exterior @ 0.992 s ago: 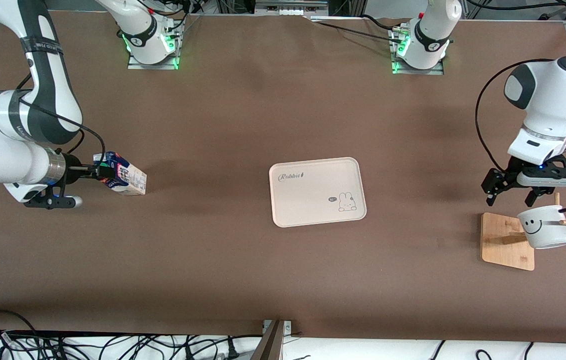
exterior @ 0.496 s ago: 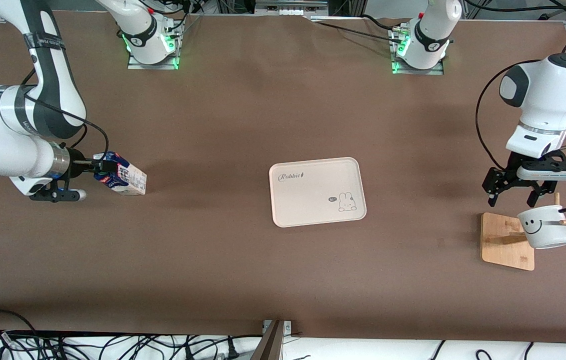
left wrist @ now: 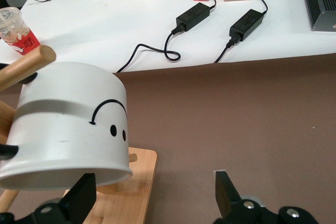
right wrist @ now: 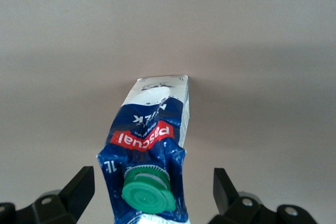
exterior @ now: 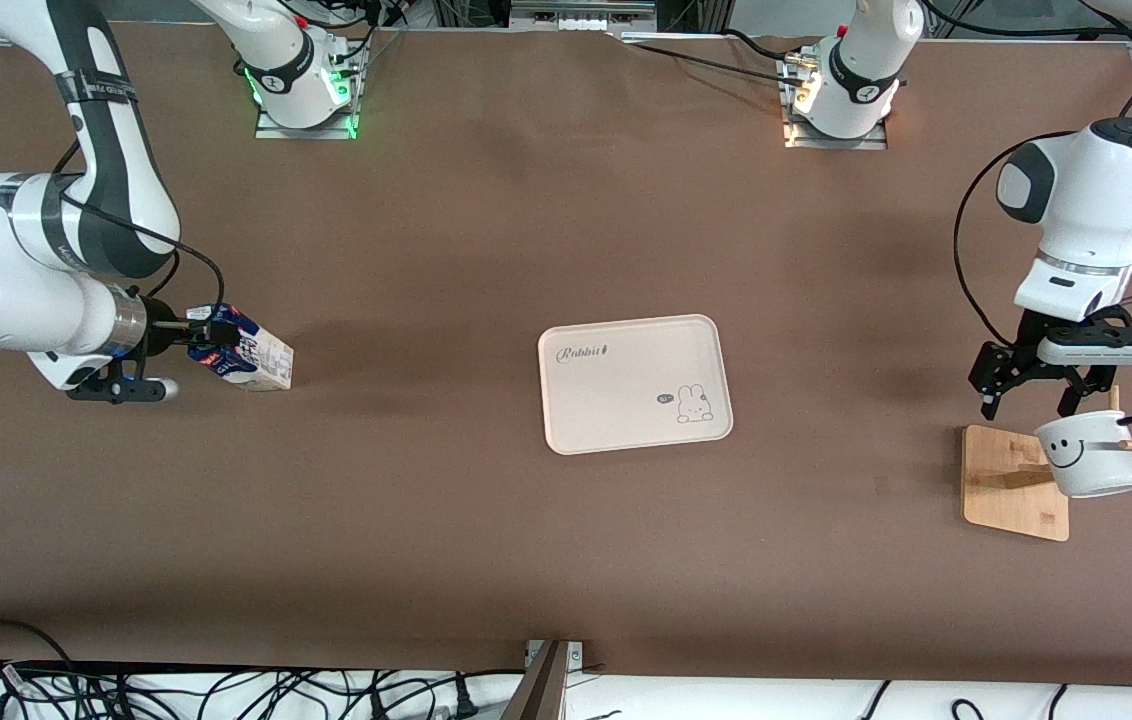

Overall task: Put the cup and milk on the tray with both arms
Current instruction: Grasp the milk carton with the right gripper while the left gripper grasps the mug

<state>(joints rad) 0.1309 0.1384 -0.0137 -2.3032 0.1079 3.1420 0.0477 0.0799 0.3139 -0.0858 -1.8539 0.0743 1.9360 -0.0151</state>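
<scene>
Milk [exterior: 244, 353] standing upright, cap toward right gripper [exterior: 194, 338]

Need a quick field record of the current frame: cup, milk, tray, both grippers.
cup: hung on a peg of the wooden rack, at the left arm's end of the table, not on the tray
milk: on the table at the right arm's end, standing upright, green cap toward the right gripper
tray: mid-table, nothing on it
left gripper: open, just above the cup, not touching it
right gripper: open, fingers either side of the milk's top, not closed on it
</scene>
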